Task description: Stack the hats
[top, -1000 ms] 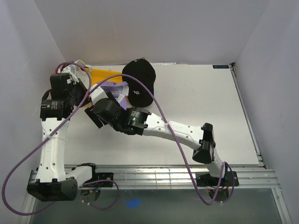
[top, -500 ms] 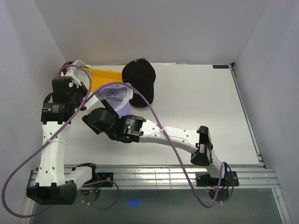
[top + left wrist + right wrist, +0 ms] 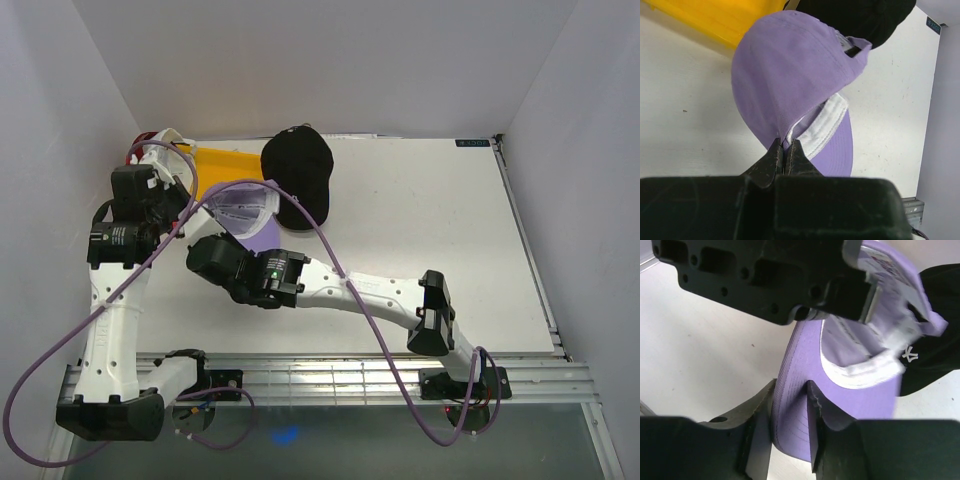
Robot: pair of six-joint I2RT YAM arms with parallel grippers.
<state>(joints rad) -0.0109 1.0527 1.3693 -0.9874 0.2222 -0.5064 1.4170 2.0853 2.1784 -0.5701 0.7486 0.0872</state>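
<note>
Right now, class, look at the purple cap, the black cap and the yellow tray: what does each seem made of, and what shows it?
The purple cap: woven cloth, matt; seams and fine ribbing show, with a white inner band. The black cap: likely similar cloth, matt, with a stitched-looking white logo. The yellow tray: probably plastic, smooth, evenly coloured.

My left arm (image 3: 108, 310) rises from its base at the near left edge and folds rightward at the wrist. My left gripper (image 3: 784, 151) is pinched tight on the rim of the lavender cap (image 3: 790, 75). My right arm (image 3: 370, 290) stretches from the near right base across to the left. My right gripper (image 3: 790, 392) has a finger closing in on each side of that cap's brim.
</note>
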